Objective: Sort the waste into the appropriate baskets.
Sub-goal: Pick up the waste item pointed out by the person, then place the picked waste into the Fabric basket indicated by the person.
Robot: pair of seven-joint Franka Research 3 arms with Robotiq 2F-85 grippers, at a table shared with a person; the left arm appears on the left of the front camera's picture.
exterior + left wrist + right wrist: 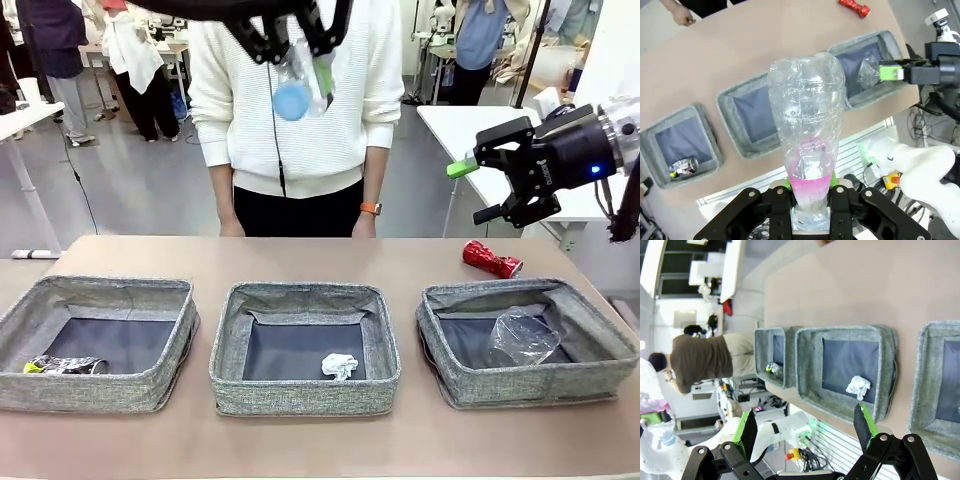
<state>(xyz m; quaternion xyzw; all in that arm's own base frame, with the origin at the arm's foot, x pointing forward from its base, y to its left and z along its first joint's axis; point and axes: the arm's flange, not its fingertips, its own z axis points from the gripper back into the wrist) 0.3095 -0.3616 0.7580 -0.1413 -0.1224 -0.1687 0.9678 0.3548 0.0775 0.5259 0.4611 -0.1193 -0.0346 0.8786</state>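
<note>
Fingers of the left gripper (810, 195) clamp the capped end of the clear bottle (807, 125) high over the table (420, 260); the left wrist view gives its pink label, the front view its blue cap (291, 100). The right gripper (474, 190) hangs wide open, its wrist view looking down on the paper ball (858, 387) in the middle basket (807, 370), while the front view adds the red can (491, 259) lying behind the right basket (530, 385).

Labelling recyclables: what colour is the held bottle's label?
Pink; the bottle shows it best in the left wrist view.
</note>
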